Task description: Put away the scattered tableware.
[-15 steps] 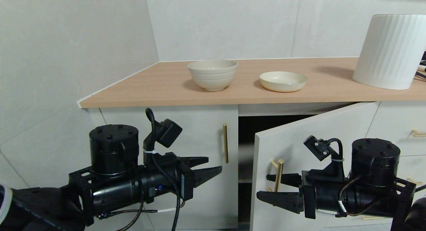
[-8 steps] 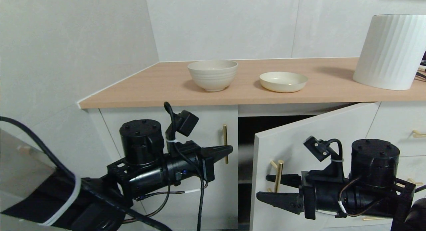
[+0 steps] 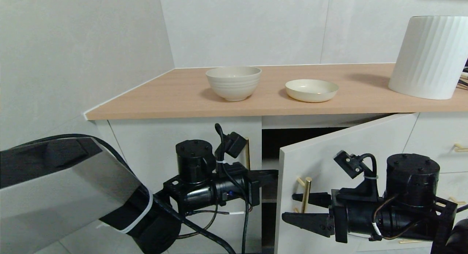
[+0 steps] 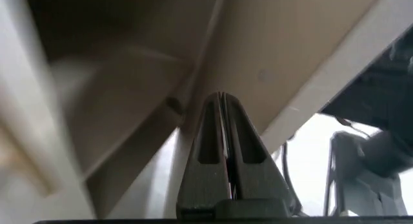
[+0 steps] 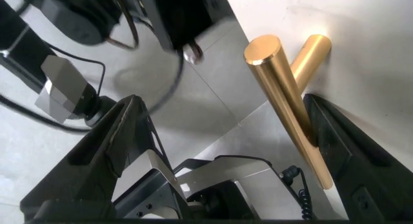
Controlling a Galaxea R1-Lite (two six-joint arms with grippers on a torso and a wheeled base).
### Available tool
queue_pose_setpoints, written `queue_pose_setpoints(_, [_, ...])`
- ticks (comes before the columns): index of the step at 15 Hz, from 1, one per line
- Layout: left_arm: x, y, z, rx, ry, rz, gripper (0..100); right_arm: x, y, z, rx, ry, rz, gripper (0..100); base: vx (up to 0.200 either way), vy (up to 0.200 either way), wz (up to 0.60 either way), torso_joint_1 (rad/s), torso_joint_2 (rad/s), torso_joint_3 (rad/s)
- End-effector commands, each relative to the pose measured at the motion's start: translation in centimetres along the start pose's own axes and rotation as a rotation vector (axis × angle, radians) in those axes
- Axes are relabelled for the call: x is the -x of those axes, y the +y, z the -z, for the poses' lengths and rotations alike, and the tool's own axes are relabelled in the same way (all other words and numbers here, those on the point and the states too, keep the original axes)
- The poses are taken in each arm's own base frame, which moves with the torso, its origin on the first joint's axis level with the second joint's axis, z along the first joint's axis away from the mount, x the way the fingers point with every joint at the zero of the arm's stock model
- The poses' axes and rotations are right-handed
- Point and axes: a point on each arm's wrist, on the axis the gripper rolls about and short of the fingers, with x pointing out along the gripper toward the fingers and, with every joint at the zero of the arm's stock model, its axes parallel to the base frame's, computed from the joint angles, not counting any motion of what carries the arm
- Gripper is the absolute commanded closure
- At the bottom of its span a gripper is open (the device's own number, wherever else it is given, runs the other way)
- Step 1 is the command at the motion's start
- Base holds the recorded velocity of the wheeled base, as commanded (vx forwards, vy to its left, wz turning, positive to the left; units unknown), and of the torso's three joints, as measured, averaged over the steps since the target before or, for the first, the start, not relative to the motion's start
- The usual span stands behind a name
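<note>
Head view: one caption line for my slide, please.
Shut left claw at the cabinet opening, open right claw around the door handle; bowl and dish on the counter.

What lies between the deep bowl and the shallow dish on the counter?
Nothing but bare wooden countertop separates the bowl and dish, as the head view shows.

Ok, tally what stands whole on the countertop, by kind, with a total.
Deep ribbed bowl: 1
Shallow dish: 1
Tall white ribbed container: 1
Total: 3
</note>
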Motion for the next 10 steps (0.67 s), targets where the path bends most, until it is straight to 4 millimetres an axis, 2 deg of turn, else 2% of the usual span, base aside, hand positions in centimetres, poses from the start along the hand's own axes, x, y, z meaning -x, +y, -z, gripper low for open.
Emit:
queue_pose_setpoints(1, [-1.0, -0.2, 1.0, 0.007, 0.026, 0.018, 100, 0.0, -0.2, 0.2, -0.008, 0.006, 0.01, 0, 0.0, 0.0, 0.0, 0.0, 0.0, 0.0])
queue_pose_setpoints(3, [-2.3, -0.9, 1.6, 0.0, 0.036, 0.051, 100, 0.2, -0.6, 0.0, -0.009, -0.004, 0.023, 0, 0.0, 0.0, 0.0, 0.0, 0.0, 0.0])
queue_pose_setpoints(7, [-3.2, -2.1, 1.6, -0.014, 0.034, 0.09, 100, 1.4, -1.8, 0.1, -0.004, -0.021, 0.099, 0, 0.0, 0.0, 0.0, 0.0, 0.0, 0.0])
queue_pose_setpoints(10, [-3.5, -2.3, 1.6, -0.016, 0.032, 0.102, 100, 3.0, -3.4, 0.9, 0.045, -0.056, 0.321, 0, 0.0, 0.0, 0.0, 0.0, 0.0, 0.0])
